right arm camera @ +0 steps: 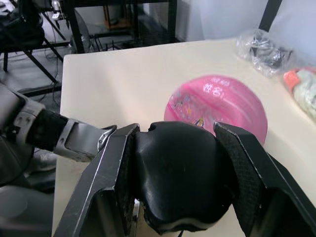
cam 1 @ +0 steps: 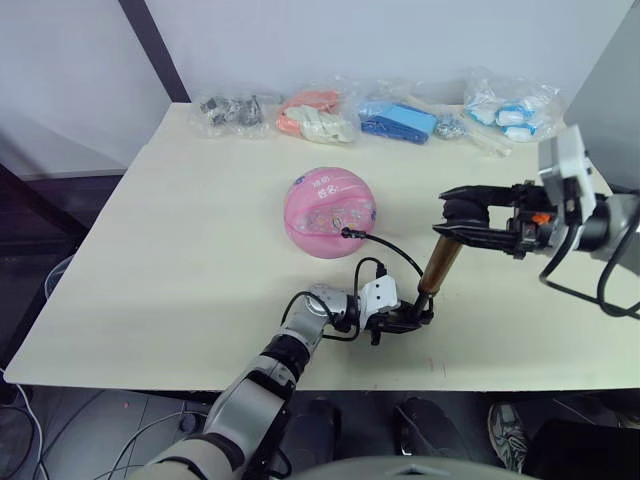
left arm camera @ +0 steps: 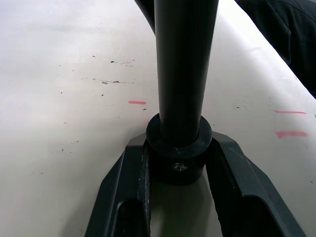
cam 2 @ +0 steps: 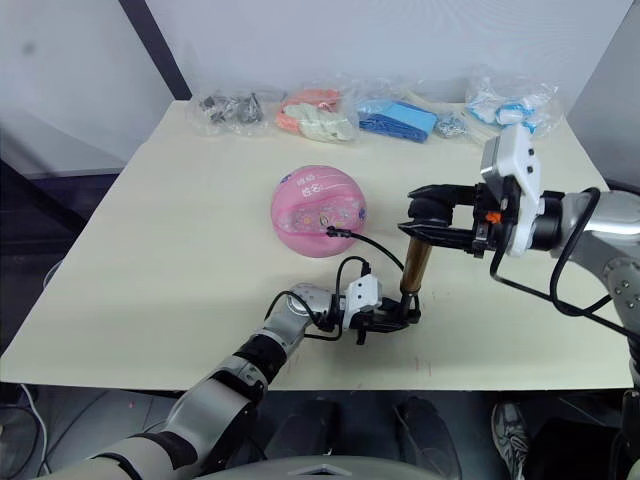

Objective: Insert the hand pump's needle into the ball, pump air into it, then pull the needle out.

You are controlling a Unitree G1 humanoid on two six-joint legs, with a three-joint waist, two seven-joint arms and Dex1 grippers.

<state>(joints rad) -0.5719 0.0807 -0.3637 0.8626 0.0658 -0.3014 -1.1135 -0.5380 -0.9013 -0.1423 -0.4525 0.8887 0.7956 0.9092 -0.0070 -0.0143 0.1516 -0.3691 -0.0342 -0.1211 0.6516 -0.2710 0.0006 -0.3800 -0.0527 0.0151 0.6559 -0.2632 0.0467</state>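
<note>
**Two grippers hold the pump, ready to push air**

The left gripper (cam 1: 405, 320) is closed around the black bottom cap of the hand pump (cam 1: 439, 262), pinning it to the table (cam 1: 150, 260). The pump stands up, leaning a little. The pink ball (cam 1: 331, 212) sits in the middle of the table, up and to the left of the pump. The thin black hose (cam 1: 385, 246) runs from the pump to the ball, so the needle looks to be inside already, though it is too small to see. The right gripper (cam 1: 462, 221) is closed on the black handle at the top.

This looks like the pumping step. Next, the right gripper should push the handle straight down while the left keeps the bottom still.

Along the far edge lie clear bags (cam 1: 232, 108) with small dark, orange, blue and white things inside.
</note>
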